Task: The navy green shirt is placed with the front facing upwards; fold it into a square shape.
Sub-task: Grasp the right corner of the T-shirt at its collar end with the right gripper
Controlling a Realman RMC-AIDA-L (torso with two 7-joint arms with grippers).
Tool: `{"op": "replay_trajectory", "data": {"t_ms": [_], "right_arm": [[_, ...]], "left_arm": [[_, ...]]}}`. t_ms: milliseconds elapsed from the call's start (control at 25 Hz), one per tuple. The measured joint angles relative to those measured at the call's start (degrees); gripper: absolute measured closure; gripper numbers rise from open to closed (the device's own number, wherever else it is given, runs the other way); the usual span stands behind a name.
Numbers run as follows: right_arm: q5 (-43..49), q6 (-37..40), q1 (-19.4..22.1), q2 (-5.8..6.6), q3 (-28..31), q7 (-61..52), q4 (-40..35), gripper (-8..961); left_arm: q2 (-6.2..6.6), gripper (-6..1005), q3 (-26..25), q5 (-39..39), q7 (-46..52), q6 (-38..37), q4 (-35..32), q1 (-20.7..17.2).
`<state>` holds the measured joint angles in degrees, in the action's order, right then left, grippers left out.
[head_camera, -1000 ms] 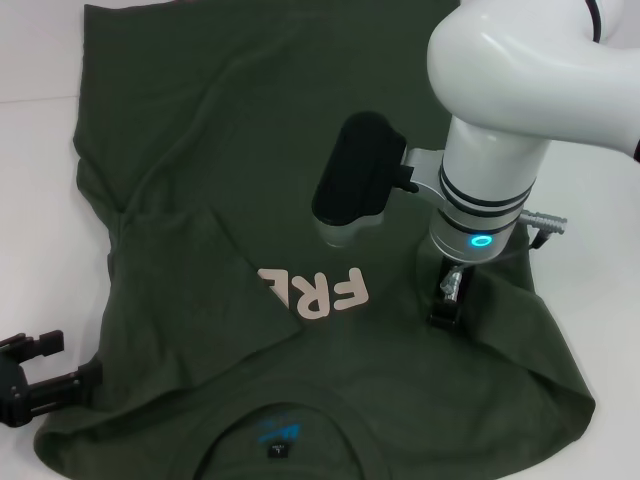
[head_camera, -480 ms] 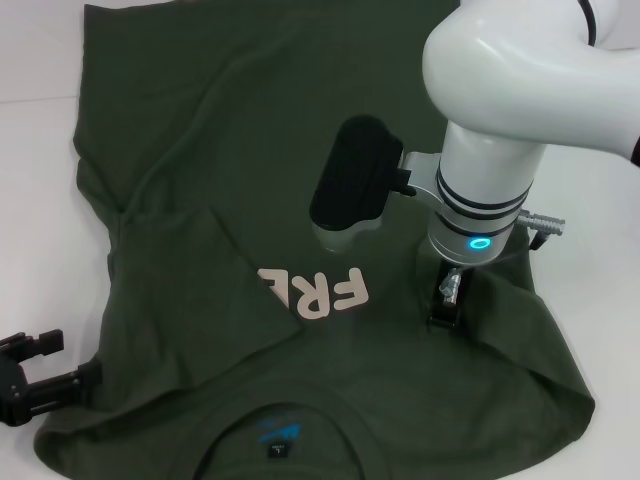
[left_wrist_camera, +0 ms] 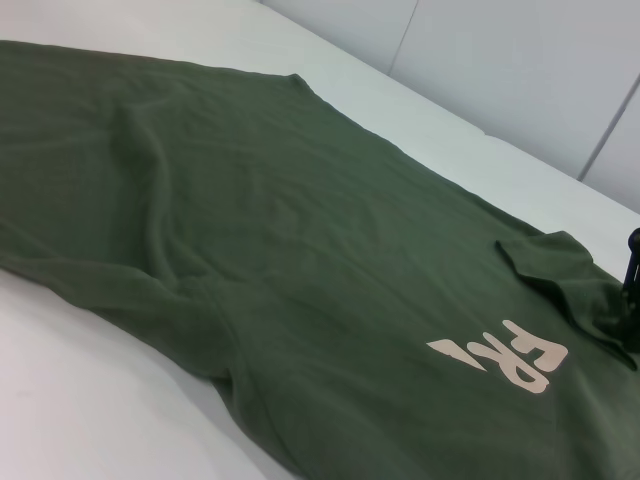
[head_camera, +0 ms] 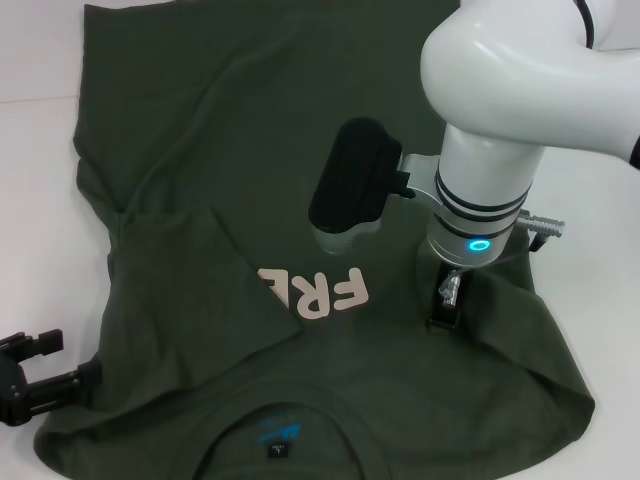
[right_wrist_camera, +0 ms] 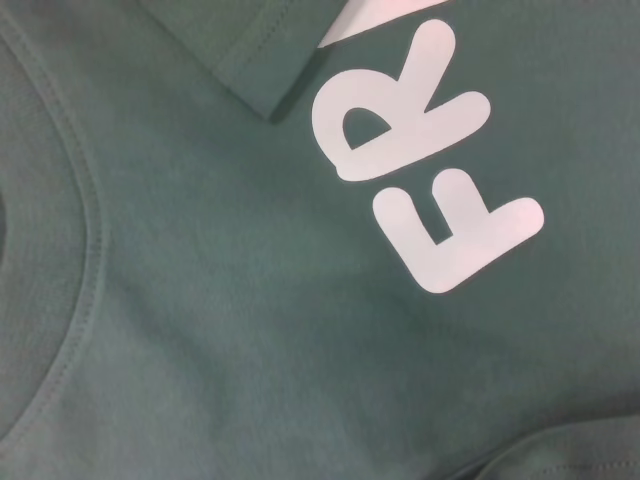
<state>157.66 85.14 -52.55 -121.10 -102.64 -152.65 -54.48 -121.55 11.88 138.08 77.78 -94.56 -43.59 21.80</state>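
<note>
Navy green shirt [head_camera: 300,200] spread front-up on the white counter [head_camera: 40,200], collar toward me, hem away.
My right gripper [head_camera: 446,305] presses its right side, state undeterminable; left gripper [head_camera: 30,378], fingers apart, rests beside the left shoulder.

The shirt [head_camera: 300,180] is spread across the desk [head_camera: 40,220]; the right gripper [head_camera: 445,308] is set on it, the left gripper [head_camera: 30,385] beside its left edge.

I see the navy green shirt [head_camera: 250,150] as dark olive, its pale pinkish block letters [head_camera: 325,292] and small blue collar print [head_camera: 278,431] showing; the bench [head_camera: 40,230] is white.
</note>
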Motion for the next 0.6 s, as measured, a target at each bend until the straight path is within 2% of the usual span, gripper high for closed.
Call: {"op": "replay_trajectory", "data": {"t_ms": [240, 600], "right_arm": [[0.0, 0.1, 0.0, 0.00, -0.2, -0.1, 0.0, 872], [-0.1, -0.3, 0.0, -0.01, -0.4, -0.2, -0.2, 924]], "left_arm": [[0.00, 187, 0.0, 0.0, 0.0, 0.0, 0.0, 0.0], [0.00, 188, -0.2, 0.0, 0.0, 0.0, 0.0, 0.0]]}}
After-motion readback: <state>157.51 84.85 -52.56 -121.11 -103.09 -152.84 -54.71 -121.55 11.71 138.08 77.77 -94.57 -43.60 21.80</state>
